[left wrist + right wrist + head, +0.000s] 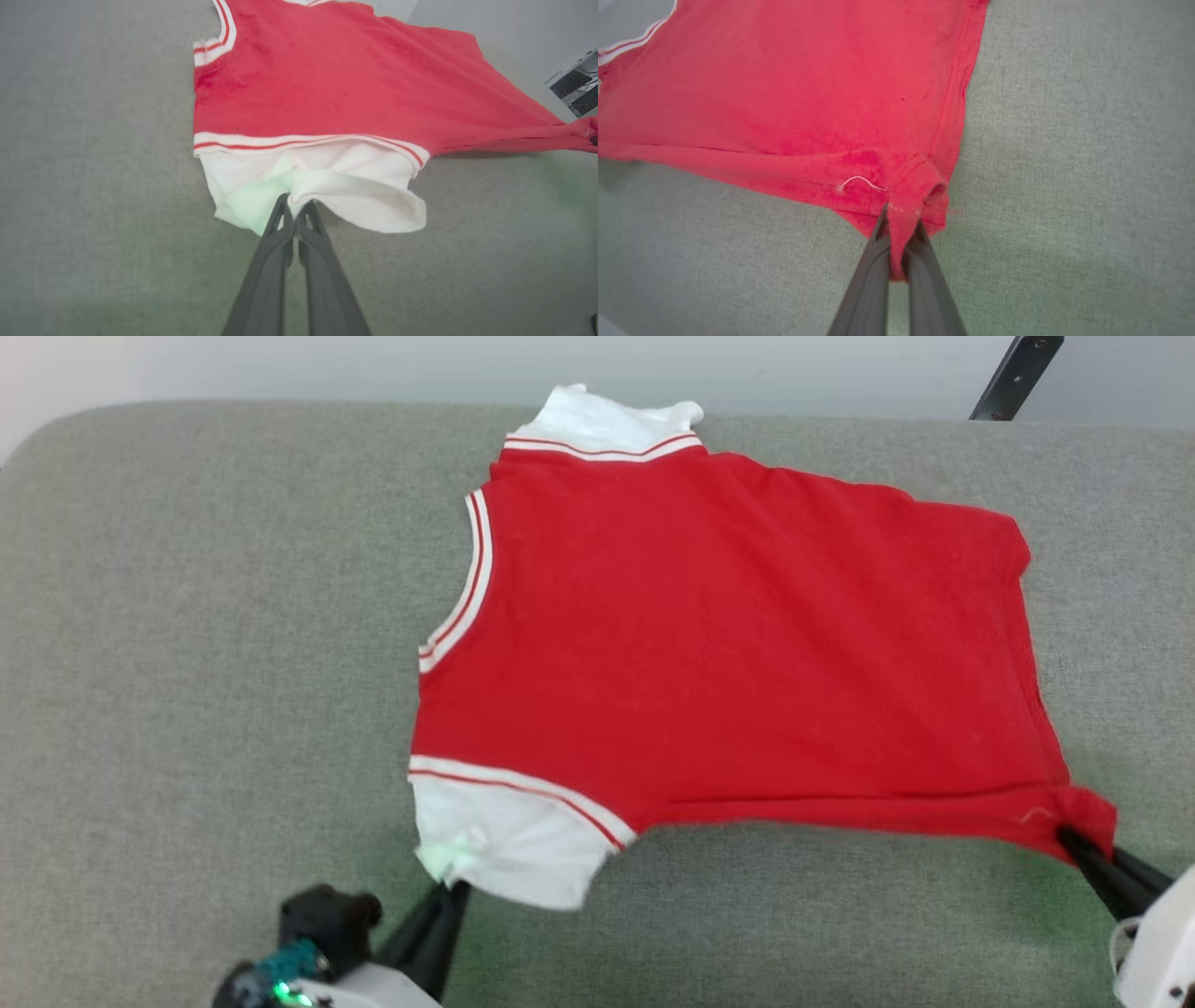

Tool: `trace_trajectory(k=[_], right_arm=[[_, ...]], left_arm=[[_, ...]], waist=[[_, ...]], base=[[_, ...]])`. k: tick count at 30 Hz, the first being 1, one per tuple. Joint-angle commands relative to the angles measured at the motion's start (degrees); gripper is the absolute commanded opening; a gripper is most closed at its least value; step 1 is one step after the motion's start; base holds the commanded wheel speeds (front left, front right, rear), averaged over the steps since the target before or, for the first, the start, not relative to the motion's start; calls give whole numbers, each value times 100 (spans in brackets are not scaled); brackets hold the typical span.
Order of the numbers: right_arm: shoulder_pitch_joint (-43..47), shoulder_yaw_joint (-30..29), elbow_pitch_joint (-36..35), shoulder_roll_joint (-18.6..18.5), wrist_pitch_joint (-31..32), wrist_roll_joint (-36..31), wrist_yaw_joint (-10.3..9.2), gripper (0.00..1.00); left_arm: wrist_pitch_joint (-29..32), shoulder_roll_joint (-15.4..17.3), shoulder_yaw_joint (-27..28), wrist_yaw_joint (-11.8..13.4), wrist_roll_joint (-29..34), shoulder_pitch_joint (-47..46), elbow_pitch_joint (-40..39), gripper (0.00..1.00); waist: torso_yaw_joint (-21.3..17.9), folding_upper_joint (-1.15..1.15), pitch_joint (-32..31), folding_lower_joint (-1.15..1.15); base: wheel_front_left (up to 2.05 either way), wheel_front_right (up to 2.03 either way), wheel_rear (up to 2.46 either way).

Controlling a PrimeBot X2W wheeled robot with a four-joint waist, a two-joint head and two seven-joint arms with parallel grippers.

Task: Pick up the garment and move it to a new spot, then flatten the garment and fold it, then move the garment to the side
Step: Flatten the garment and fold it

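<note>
Left gripper (295,205) is clamped tight on the white sleeve end (355,205), and right gripper (899,214) is pinched onto the red hem corner (920,186). So both hold the bright red soft-fabric jersey T-shirt (728,635), spread on the grey woven cushion (187,663) with its near edge taut. Looks like the folding step to me. Next I'd carry the near edge over the shirt, then lay it down. The right wrist view catches a loose white thread (859,182), and the head view gives the far sleeve (607,425). Lettering's probably face-down, hard to say.

A grey-green woven surface (187,616) runs back to a pale wall (280,364), where a dark bar (1016,375) slants.
</note>
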Motion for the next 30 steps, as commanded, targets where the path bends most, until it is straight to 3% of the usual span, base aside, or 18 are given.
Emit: trace_trajectory(k=[1, 8, 17, 24, 30], right_arm=[[214, -132, -33, 37, 65, -46, -9, 0], [629, -349, -81, 106, 297, 24, -9, 0], [296, -589, -122, 34, 636, -141, -10, 0], [-655, -393, 39, 0, 1137, -349, -10, 0], [-1672, -89, 552, 42, 1497, -613, -10, 0]], left_arm=[[7, -91, -45, 96, -74, 186, -35, 0], [-10, -202, -56, 310, -259, 531, -125, 0], [389, 525, 173, 534, 55, -42, -623, 0], [1161, 962, 240, 42, 487, -1369, -557, 0], [1754, 784, 164, -742, 626, -2511, 120, 0]], waist=[[-10, 0, 17, 0], [-50, 0, 77, 0], [-127, 0, 152, 0], [-259, 0, 385, 0], [-388, 0, 645, 0]], base=[[0, 0, 0], [0, 0, 0], [0, 0, 0], [0, 0, 0], [0, 0, 0]])
